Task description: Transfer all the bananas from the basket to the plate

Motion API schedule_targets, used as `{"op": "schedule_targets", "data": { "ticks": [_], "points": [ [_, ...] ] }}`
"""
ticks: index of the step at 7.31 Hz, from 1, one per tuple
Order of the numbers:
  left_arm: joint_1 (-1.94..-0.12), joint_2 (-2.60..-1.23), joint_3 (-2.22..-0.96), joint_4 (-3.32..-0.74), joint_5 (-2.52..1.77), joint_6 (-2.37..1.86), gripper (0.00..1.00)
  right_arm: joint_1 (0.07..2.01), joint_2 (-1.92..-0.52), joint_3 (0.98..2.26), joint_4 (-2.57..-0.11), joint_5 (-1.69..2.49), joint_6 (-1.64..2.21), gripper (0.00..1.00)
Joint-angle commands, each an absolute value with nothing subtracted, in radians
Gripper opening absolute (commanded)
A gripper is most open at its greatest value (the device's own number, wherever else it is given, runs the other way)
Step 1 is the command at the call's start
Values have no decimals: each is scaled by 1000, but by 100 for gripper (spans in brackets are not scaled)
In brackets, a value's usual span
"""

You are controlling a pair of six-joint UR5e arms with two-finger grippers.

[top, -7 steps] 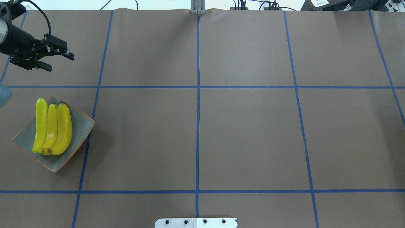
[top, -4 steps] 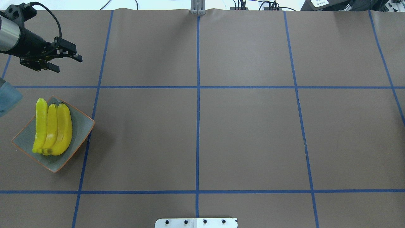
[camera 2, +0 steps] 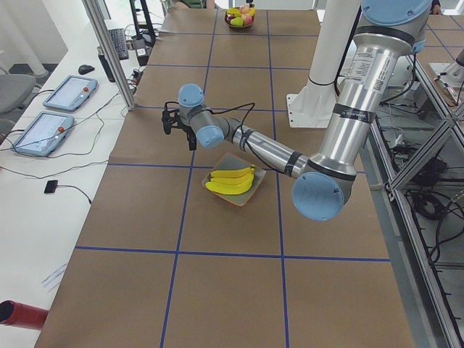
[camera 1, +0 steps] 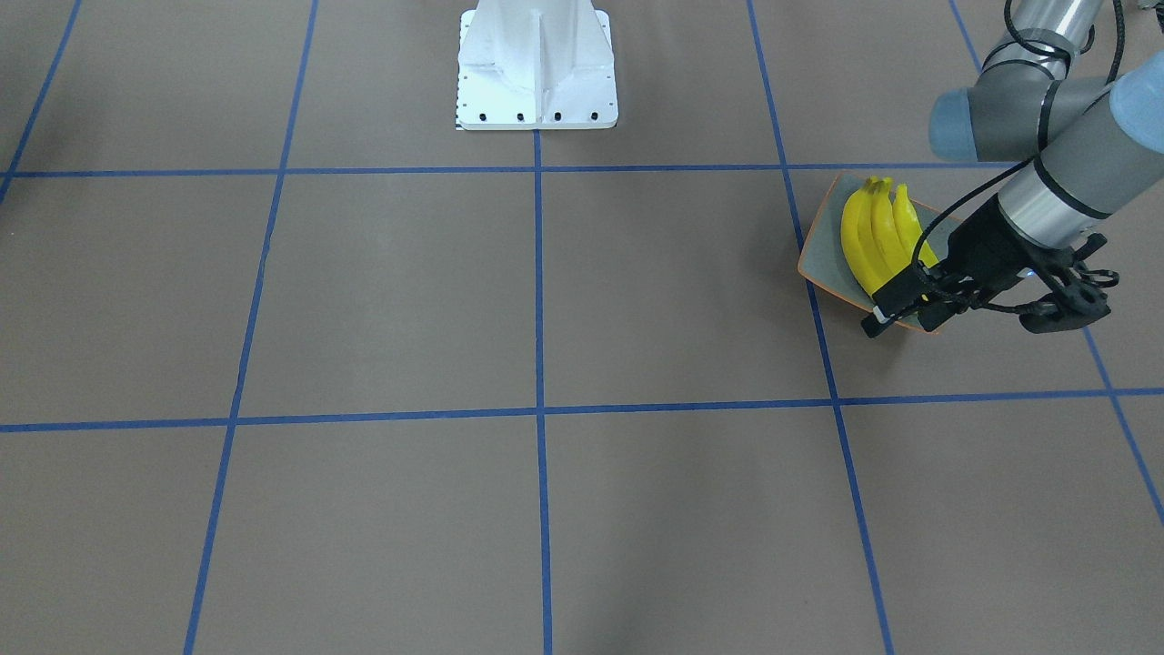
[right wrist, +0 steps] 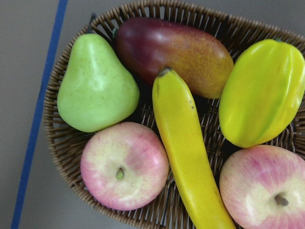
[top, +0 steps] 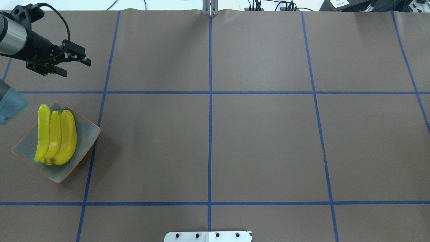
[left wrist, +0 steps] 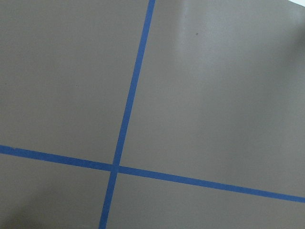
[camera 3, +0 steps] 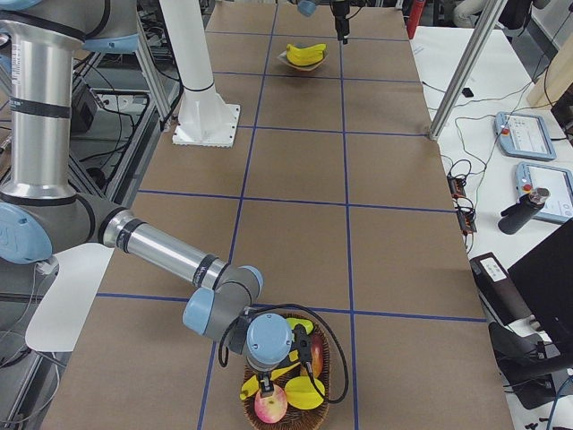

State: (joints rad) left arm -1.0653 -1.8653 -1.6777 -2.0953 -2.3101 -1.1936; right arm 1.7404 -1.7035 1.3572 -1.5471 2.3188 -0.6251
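Three yellow bananas lie side by side on the square grey-green plate with an orange rim, at the table's left. My left gripper is open and empty, above the table beyond the plate; it also shows in the front-facing view. A fourth banana lies in the wicker basket among other fruit. My right gripper hangs over the basket. Its fingers show in no close view, but it is open.
The basket also holds a green pear, two apples, a mango and a yellow-green starfruit. The robot's white base stands at the table's near middle. Blue tape lines grid the brown table.
My left gripper has moved to the right in the overhead view, further out over the table beyond the plate. It stays open. The bananas and plate have not moved.
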Motion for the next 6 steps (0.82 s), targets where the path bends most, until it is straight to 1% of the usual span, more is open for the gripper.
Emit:
{"op": "schedule_targets", "data": {
  "ticks": [1, 2, 3, 4, 6],
  "points": [
    [-1054, -1865, -1675, -2098, -2286, -1193, 100, 1740, -1616, 1338, -1551, 2318, -611, 99],
    [-1048, -1865, -1674, -2100, -2277, -1195, 100, 1738, -1556, 1272, -1540, 2318, -577, 99],
    [-1045, -1865, -1675, -2100, -2276, -1195, 100, 1735, -1534, 1208, -1502, 2327, -569, 99],
    [-1042, -1865, -1675, -2100, -2275, -1195, 100, 1735, -1540, 1201, -1458, 2363, -551, 99],
    [-1040, -1864, -1674, -2100, -2275, -1195, 100, 1721, -1542, 1198, -1453, 2428, -546, 98]
  ]
}}
